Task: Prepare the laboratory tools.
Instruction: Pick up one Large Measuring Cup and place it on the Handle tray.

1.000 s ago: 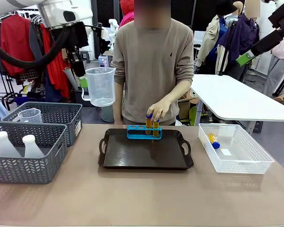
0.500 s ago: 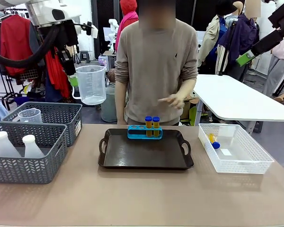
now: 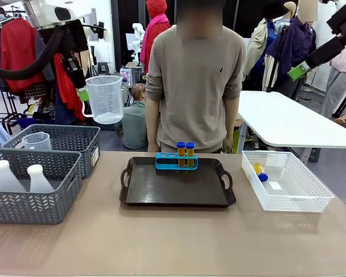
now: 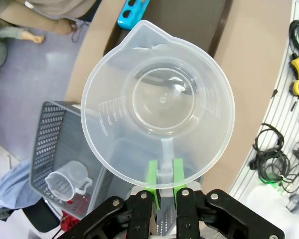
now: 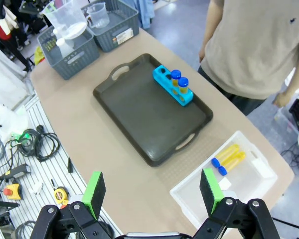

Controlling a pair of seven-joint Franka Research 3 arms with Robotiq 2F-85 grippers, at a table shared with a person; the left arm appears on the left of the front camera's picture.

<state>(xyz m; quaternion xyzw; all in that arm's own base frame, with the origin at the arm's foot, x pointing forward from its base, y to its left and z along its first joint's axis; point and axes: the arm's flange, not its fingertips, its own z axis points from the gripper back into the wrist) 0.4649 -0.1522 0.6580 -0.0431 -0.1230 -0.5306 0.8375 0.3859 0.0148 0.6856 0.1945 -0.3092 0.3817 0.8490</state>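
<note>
Measuring beaker (image 3: 105, 99): clamped by its handle in the left gripper (image 4: 163, 175), aloft above the grey baskets (image 3: 57, 138). Right gripper (image 5: 152, 190): spread wide, empty (high over the table (image 5: 74, 109)). Yellow tubes (image 3: 181, 153): two in the blue rack (image 3: 166, 164), two in the white basket (image 3: 291, 203).

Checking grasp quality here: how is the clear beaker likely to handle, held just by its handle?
Probably light: the clear beaker looks empty and thin-walled. Pinched only at the handle by the left gripper, it could swing or twist. Its smooth plastic may slip between the pads.
</note>
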